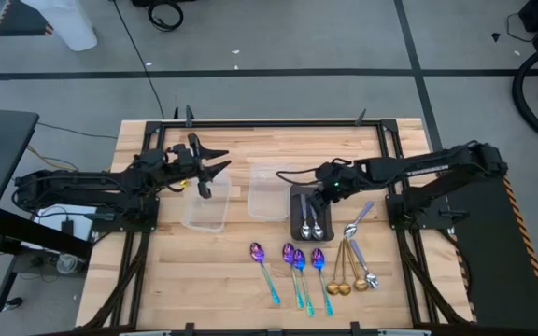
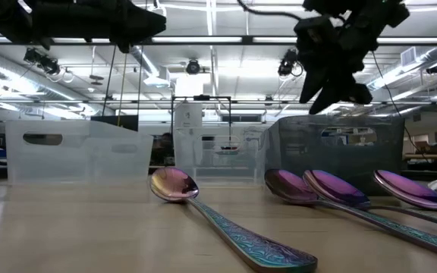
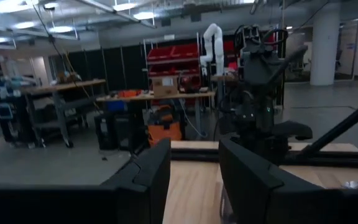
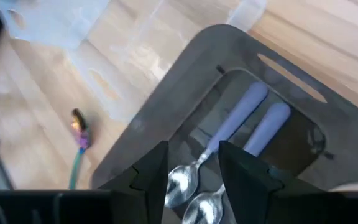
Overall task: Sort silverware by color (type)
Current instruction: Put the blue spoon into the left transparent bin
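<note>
right claw (image 1: 323, 194) open above two silver spoons (image 1: 311, 227)

Four purple-and-teal spoons (image 1: 292, 271) and three gold spoons (image 1: 344, 273) lie along the counter's front edge; silver spoons (image 1: 312, 224) lie in the grey tray (image 1: 299, 198).

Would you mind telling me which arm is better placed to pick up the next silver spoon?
Probably the right: its gripper hovers open over the dark tray, near the loose silver spoon. The left gripper waits by the clear tub.
</note>
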Action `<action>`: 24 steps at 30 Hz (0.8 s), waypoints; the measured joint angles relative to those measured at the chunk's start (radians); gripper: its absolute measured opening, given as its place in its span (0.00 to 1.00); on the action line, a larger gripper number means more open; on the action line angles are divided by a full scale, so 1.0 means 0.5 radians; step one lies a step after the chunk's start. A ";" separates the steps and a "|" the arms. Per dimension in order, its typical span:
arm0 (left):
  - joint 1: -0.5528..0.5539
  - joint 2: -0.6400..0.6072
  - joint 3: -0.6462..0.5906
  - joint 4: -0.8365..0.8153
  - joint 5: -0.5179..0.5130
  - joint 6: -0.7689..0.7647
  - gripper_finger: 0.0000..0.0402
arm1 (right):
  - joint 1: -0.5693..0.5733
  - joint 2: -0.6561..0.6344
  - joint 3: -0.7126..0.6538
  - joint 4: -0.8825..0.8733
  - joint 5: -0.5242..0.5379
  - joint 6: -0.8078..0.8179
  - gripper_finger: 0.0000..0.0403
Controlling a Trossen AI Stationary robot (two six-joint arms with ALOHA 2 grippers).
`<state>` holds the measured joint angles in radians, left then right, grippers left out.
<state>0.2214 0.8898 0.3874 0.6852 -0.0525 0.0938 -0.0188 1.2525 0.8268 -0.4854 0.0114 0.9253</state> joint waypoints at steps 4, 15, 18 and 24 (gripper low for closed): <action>0.000 0.000 0.000 0.022 0.000 0.011 0.36 | 0.024 -0.115 0.000 -0.142 -0.003 0.060 0.38; 0.000 0.000 0.000 -0.002 0.000 -0.006 0.36 | 0.138 -0.193 0.000 -0.691 0.023 0.291 0.38; 0.000 0.000 0.000 -0.007 0.000 -0.006 0.36 | 0.164 -0.189 0.000 -0.764 0.027 0.297 0.38; 0.000 0.000 0.000 -0.007 0.000 -0.013 0.36 | 0.191 -0.188 0.000 -0.868 -0.003 0.361 0.38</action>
<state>0.2214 0.8898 0.3874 0.6819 -0.0524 0.0873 0.0766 1.1587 0.8268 -0.9193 0.0098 1.1057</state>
